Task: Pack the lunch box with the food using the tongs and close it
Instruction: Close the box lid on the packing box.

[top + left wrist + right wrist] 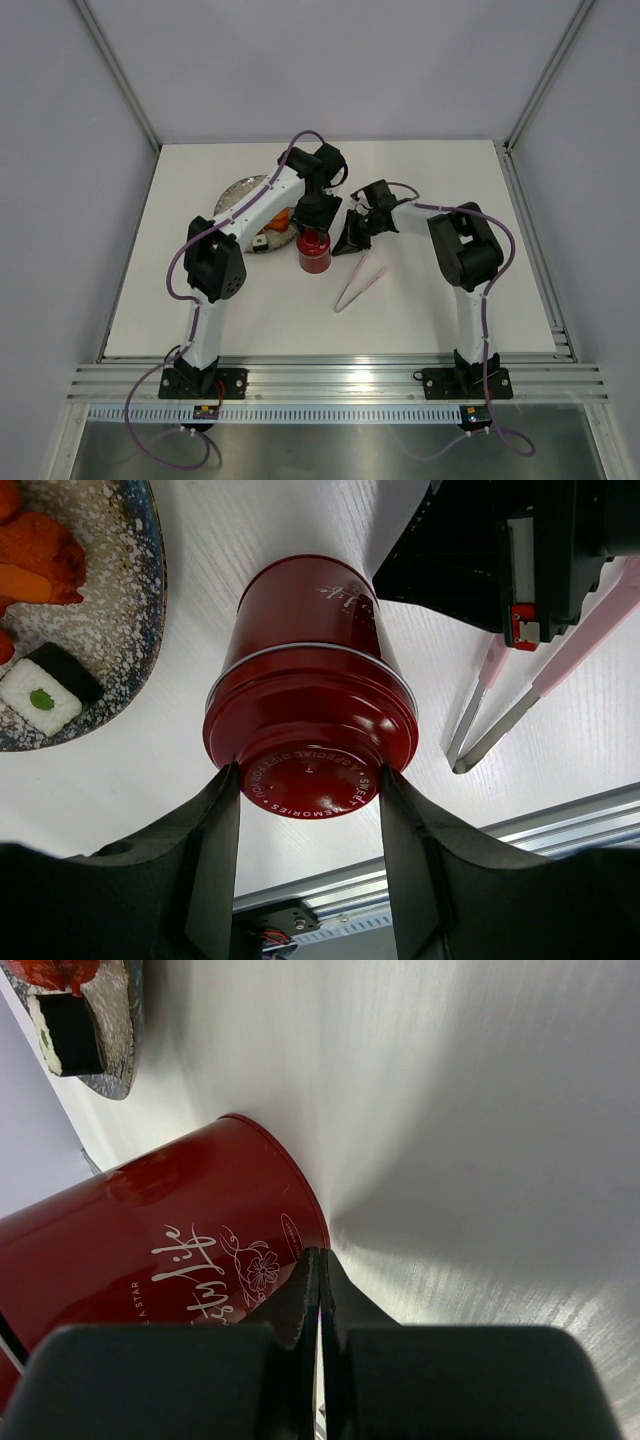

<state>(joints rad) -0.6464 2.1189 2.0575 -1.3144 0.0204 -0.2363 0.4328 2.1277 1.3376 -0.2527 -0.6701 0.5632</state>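
The red lunch box stands upright on the table with its lid on. In the left wrist view my left gripper reaches down over the lunch box, and its two black fingers press on opposite sides of the lid's raised top. My right gripper is shut with nothing in it, its tips against the lunch box low on the side. The pink tongs lie on the table to the right, also in the left wrist view. Orange food and a white-and-black piece sit on the plate.
The speckled grey plate lies just left of the lunch box, partly under my left arm. My right arm's black body hangs close above the tongs. An aluminium rail runs along the near table edge.
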